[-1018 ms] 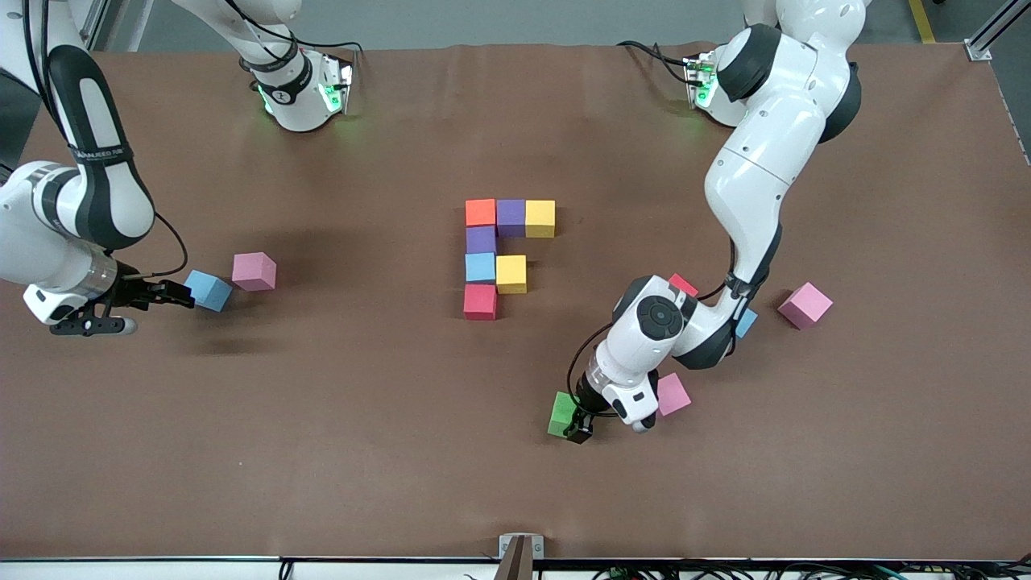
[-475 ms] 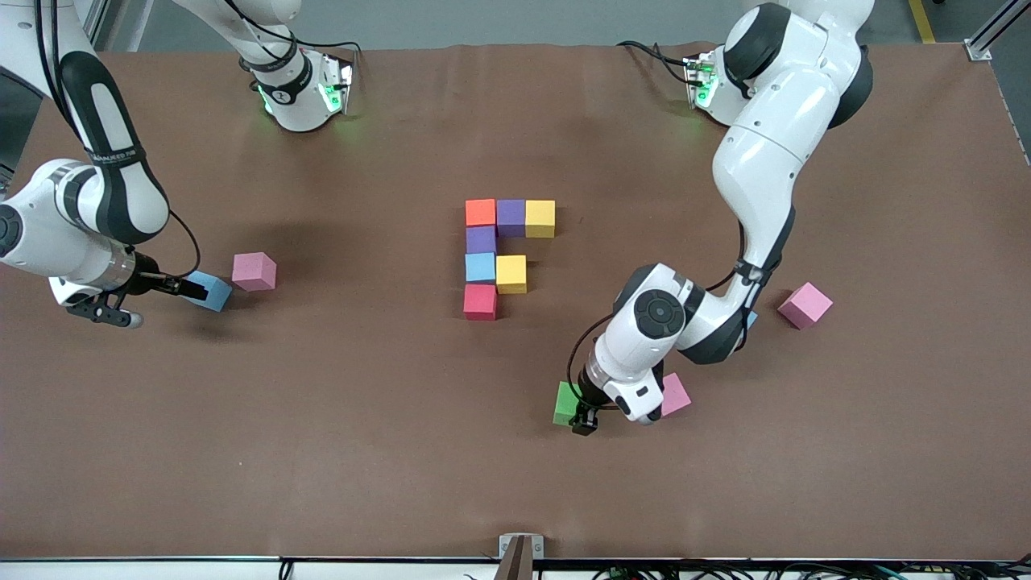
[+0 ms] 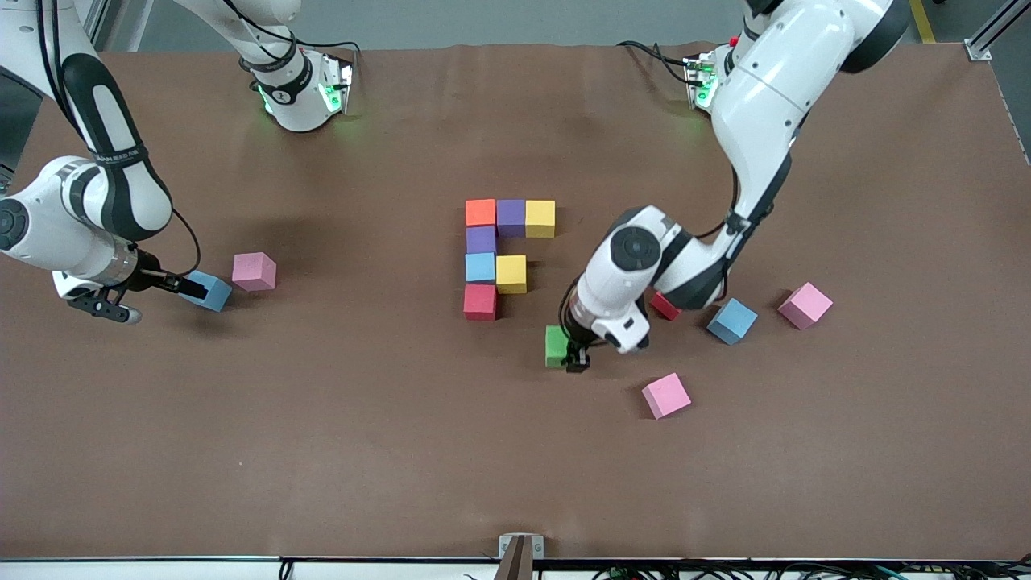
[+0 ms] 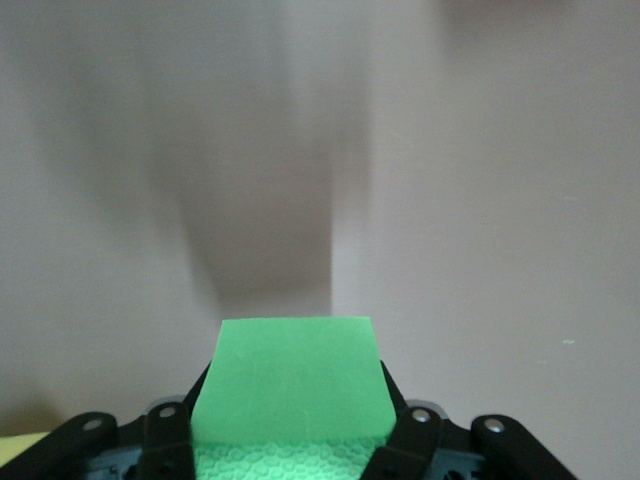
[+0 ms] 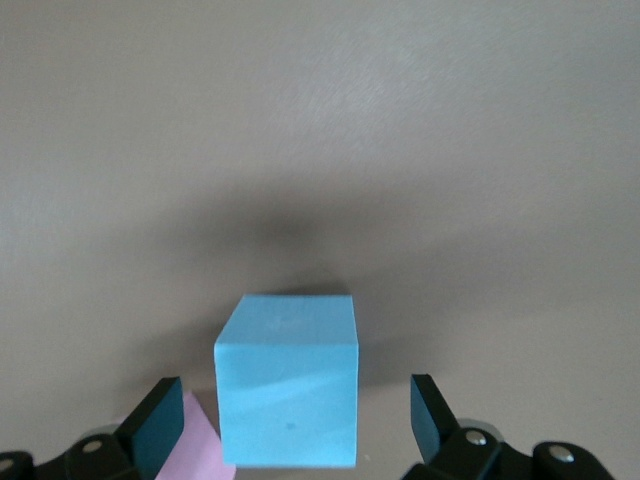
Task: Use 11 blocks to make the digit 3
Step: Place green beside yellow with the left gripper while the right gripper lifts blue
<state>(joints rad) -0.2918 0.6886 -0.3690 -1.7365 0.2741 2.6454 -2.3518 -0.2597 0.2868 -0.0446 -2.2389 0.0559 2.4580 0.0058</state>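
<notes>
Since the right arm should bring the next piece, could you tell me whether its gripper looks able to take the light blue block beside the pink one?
Probably yes. The right gripper is open with the light blue block between its fingers, nothing over it. The pink block beside it seems clear of the fingers.

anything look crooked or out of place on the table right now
Nothing damaged. The loose matte cubes sit askew: the pink cube, light blue cube and second pink cube at the left arm's end are turned off square with the neat seven-cube figure, which has no third bar.
</notes>
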